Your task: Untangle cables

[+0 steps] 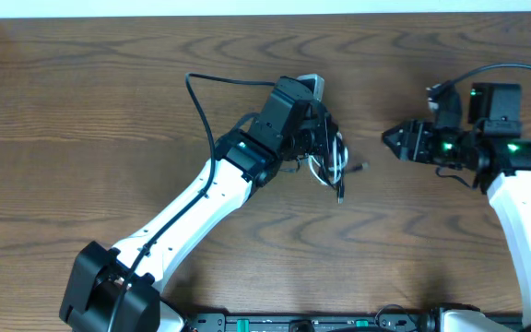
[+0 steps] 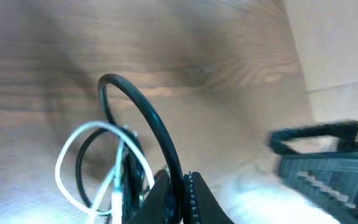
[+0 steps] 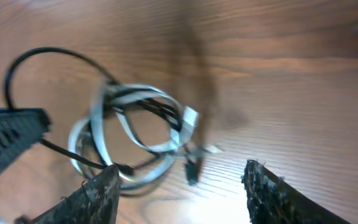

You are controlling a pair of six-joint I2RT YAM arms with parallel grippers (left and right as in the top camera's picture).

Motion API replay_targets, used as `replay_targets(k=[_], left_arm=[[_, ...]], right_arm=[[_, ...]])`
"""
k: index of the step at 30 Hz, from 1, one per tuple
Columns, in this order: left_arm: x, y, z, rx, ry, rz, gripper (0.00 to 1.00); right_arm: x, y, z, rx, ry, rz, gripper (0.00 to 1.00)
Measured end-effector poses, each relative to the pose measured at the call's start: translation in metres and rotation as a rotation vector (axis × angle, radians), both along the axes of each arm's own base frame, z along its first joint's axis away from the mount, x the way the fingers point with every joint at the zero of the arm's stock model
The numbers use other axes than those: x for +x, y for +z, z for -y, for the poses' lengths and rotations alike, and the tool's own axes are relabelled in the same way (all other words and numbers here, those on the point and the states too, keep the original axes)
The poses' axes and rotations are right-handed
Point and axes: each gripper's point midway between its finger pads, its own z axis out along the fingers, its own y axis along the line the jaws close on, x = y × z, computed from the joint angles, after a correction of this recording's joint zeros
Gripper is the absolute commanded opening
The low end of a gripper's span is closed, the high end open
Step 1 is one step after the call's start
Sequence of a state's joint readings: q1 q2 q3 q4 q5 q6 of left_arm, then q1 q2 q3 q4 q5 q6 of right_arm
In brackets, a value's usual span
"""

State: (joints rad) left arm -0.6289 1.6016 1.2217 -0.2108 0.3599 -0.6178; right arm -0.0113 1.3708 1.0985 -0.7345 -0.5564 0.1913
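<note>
My left claw point(image 2: 182, 184) is clamped on the black cable point(image 2: 145, 112), bottom centre of its view. My right claw point(image 3: 182, 171) is apart. I'd pinch the white cable point(image 3: 138, 91) upper left and pull gently.

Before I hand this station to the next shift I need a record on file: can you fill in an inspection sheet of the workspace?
Surface: brown wood-grain table, no spill or damage seen.
Job's things: white cable and black cable, looped together mid-table.
Clutter: nothing seen.
Grippers: left gripper shut on the black cable at the tangle; right gripper open, empty, apart from the tangle.
Cables: thicker black wire loops off the left arm.
Surroundings: pale strip beyond the table's far edge.
</note>
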Motion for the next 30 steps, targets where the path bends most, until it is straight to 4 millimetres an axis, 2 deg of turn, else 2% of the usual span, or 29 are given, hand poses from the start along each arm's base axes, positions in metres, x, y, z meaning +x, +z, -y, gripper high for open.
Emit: replay_targets(k=[3,5,12,16,18,20,21,23,26,28,30], left_arm=[[0.003,0.008,-0.002,-0.063,0.002,-0.034,0.07],[0.01,0.018,-0.011,-0.13,0.023,-0.061,0.07],[0.022,0.044,-0.024,-0.294,0.003,-0.11,0.07],[0.017,0.06,-0.016,-0.364,-0.064,-0.099,0.07],[0.015,0.064,-0.014,-0.379,-0.084,-0.098,0.07],[0.014,0.064,-0.014,-0.381,-0.089,-0.101,0.07],[0.013,0.064,-0.013,-0.382,-0.091,-0.103,0.07],[0.012,0.065,-0.013,-0.385,-0.097,-0.105,0.07],[0.018,0.07,-0.018,-0.401,-0.09,-0.087,0.08],[0.028,0.074,-0.031,-0.412,-0.056,-0.075,0.07],[0.041,0.088,-0.055,-0.428,-0.005,-0.031,0.08]], right_arm=[[0.004,-0.002,-0.02,0.037,0.064,0.013,0.6],[0.005,-0.007,-0.038,0.064,0.12,0.008,0.6],[0.015,-0.024,-0.078,0.121,0.225,0.006,0.58],[0.023,-0.029,-0.097,0.16,0.245,0.014,0.53],[0.028,-0.034,-0.108,0.185,0.244,0.005,0.44],[0.029,-0.039,-0.112,0.196,0.231,-0.021,0.3],[0.029,-0.043,-0.114,0.198,0.216,-0.042,0.16],[0.029,-0.06,-0.11,0.176,0.141,-0.128,0.04],[0.024,-0.092,-0.091,0.088,-0.003,-0.261,0.01],[0.024,-0.106,-0.076,0.015,-0.087,-0.301,0.01],[0.022,-0.115,-0.064,-0.033,-0.134,-0.332,0.01]])
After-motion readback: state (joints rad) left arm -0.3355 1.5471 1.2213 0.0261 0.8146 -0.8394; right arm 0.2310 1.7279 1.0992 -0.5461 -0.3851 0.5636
